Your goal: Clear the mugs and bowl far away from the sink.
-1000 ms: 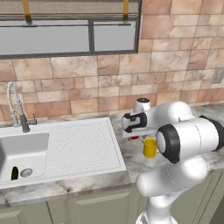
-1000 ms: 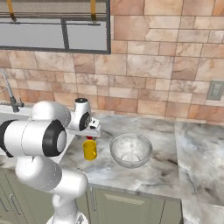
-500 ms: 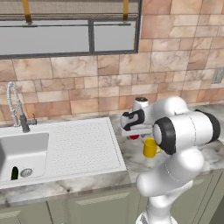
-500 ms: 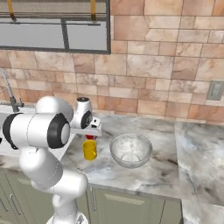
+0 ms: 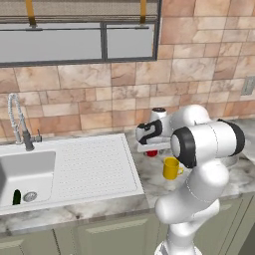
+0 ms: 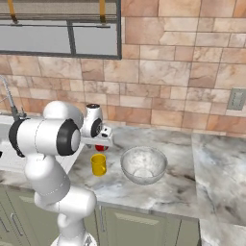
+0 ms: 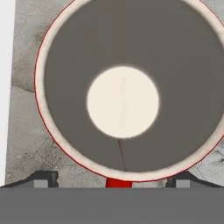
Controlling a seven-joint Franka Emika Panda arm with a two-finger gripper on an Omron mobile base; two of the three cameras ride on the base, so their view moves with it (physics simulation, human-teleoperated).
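Hovering over round red mug (image 7: 127, 87), white glossy inside; gripper (image 7: 111, 181) spread wide, marble counter (image 7: 26, 131) beneath.

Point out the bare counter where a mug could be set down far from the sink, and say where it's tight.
Free: the marble counter right of the bowl, toward the wall outlet. Tight: beside the sink drainboard, where the yellow mug, red mug and end effector cluster.
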